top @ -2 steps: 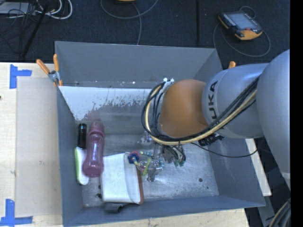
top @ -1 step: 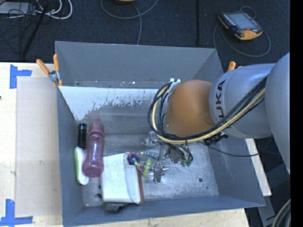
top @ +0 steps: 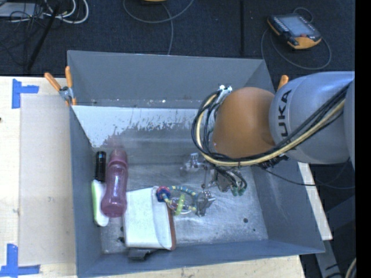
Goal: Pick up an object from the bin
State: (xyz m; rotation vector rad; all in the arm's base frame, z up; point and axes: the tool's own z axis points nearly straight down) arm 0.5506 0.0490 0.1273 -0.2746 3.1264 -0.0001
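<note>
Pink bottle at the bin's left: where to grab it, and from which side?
Probably from above, closing across the far half of the pink bottle. It lies flat with its long axis running near-to-far, so its width is the narrow span. Nearer down, the white pad and green-white tube crowd its sides.

A: How many things lie in the grey metal bin (top: pixel 162 80)?
B: Five that I can count, each a kind of its own.
A: Name them.
B: One mauve plastic bottle (top: pixel 115 181), one small black cylinder (top: pixel 101 165), one pale green slim tube (top: pixel 97 204), one flat white pad with a brown edge (top: pixel 145 218), one many-coloured tangle of small beads (top: pixel 174 199).
</note>
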